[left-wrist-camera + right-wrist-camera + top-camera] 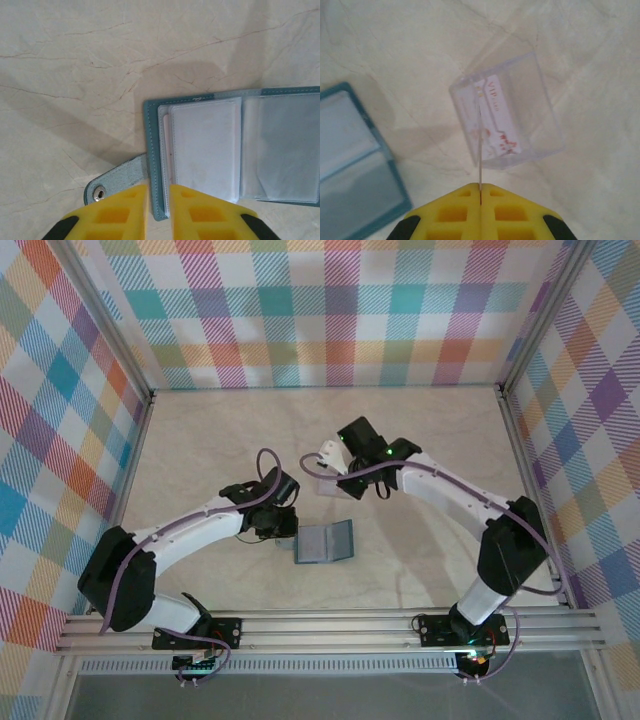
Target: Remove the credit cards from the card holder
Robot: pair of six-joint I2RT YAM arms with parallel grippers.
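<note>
As the credit card (480,150) seems thin, stiff and slippery, the right gripper (480,189) pinches its edge, while the left gripper (159,194) stands slightly parted.

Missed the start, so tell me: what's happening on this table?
Two robot arms are emptying an open teal wallet lying flat. The right pincer is shut on a thin card, seen edge-on, right at a clear box holding a printed card. The left pincer hovers above the wallet's edge by its snap tab. A pale card sits in the wallet's sleeves.
</note>
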